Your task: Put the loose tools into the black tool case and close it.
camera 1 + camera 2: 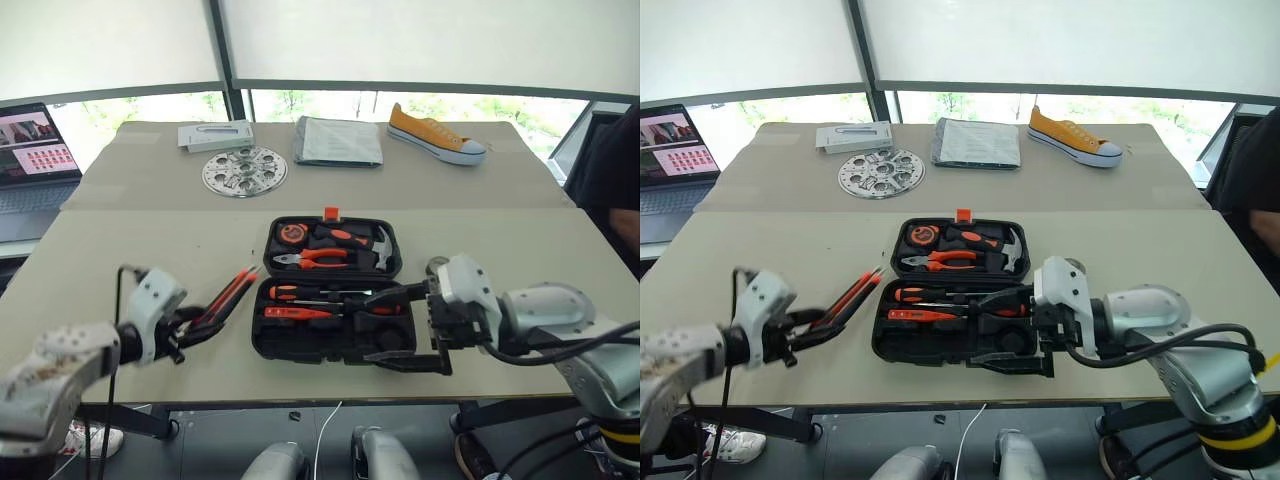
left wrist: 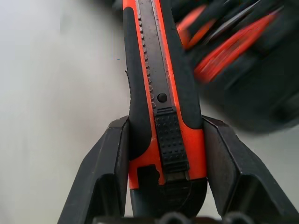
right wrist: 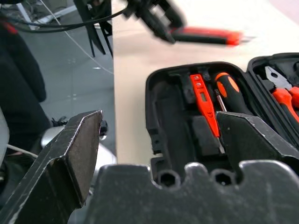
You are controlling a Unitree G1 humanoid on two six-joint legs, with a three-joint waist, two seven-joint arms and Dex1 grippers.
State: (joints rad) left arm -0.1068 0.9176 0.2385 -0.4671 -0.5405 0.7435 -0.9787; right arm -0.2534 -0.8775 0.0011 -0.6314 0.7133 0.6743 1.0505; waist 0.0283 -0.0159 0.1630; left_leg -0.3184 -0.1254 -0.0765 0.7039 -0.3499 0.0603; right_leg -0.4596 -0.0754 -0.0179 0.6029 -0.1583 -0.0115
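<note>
The black tool case (image 1: 330,345) lies open on the table, lid half away from me. Its near half holds an orange-and-black screwdriver (image 1: 300,293) and a slim all-orange screwdriver (image 1: 298,313). To the left of the case, my left gripper (image 1: 188,328) is shut on the orange-black utility knife (image 2: 159,70), whose far end points toward the case's left edge. My right gripper (image 1: 372,328) stands open over the case's near right corner, fingers pointing left with nothing between them. The right wrist view also shows the case (image 3: 163,121) and the held knife (image 3: 205,35).
Pliers (image 1: 320,257), a hammer (image 1: 378,247) and a tape measure (image 1: 292,233) sit in the lid half. At the back are a metal disc (image 1: 244,170), a grey box (image 1: 215,135), a grey packet (image 1: 337,140) and a yellow sneaker (image 1: 437,133). A laptop (image 1: 30,150) is far left, a person (image 1: 612,170) far right.
</note>
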